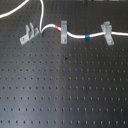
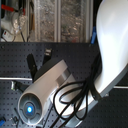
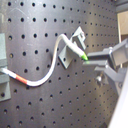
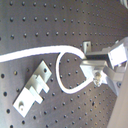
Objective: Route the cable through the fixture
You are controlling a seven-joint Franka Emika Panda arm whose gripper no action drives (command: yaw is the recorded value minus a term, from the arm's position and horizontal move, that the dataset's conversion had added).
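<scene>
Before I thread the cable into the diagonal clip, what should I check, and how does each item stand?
1. Cable between the fixture prongs: not ok. It runs beside the fixture in the first exterior view.
2. Slack: ok. A loose loop lies near the fixture in the second wrist view.
3. Gripper hold on the cable: ok. The cable is held between the fingers.
4. Cable at the post clip: ok. The red band sits there.
</scene>
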